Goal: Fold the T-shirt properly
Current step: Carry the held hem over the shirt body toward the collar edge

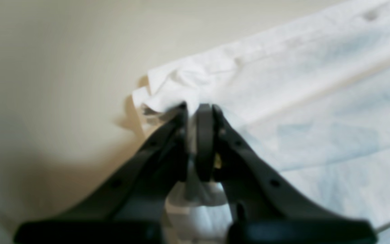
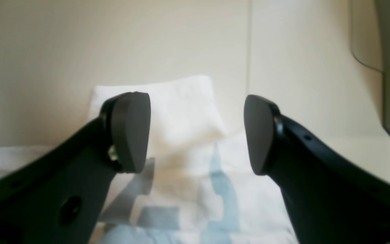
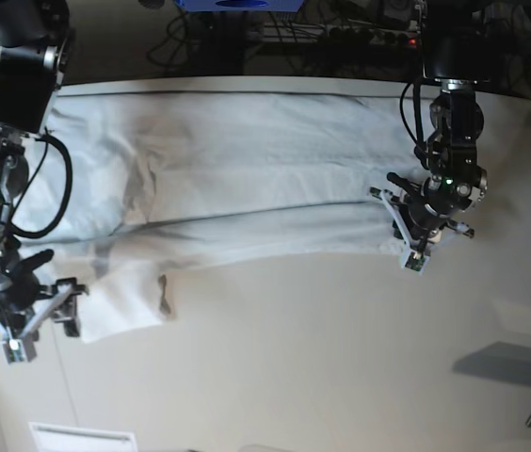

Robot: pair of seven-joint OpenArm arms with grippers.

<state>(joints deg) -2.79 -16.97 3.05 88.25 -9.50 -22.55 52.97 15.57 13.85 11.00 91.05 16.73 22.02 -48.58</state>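
The left gripper (image 1: 196, 108) pinches the T-shirt (image 3: 247, 179) hem at the scene's right, while the right gripper (image 2: 196, 134) gapes wide, holding nothing, over a sleeve.

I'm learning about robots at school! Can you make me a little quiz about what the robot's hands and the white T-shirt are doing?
1. True or false: the left hand is pinching a corner of the T-shirt.
2. The right hand is: A) wide open with nothing in it, B) shut on a sleeve, C) holding a box.
3. Fill in: the T-shirt lies spread on the ____.

Key:
1. True; its fingers are closed on bunched white cloth.
2. A; it is above a sleeve, gripping nothing.
3. table
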